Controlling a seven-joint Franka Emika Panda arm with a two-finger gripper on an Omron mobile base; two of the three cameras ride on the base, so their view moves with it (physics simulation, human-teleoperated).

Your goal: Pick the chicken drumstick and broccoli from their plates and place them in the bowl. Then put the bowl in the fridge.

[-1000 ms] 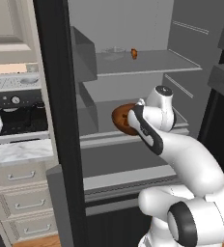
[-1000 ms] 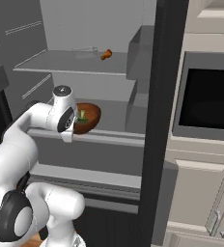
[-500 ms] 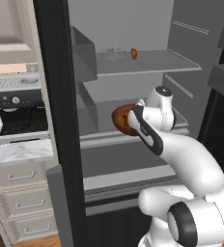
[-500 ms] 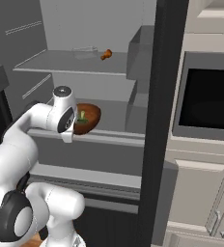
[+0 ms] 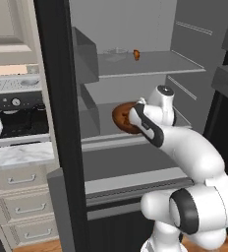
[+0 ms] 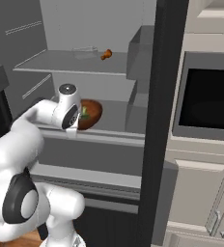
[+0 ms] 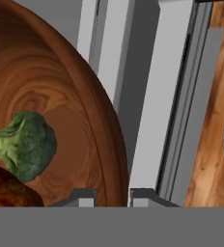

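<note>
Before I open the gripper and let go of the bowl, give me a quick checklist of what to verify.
1. Green broccoli floret inside the dark reddish-brown wooden bowl: ok.
2. Orange-brown chicken drumstick inside the bowl: ok.
3. Gripper shut on the bowl's rim: ok.
4. Bowl over the middle grey shelf of the black fridge: ok.
5. Bowl's base resting flat on that shelf: cannot tell.
6. Small orange item on the upper shelf, apart from the bowl: ok.

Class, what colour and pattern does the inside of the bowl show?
Reddish-brown with swirling wood grain; the bowl shows best in the hand view.
</note>
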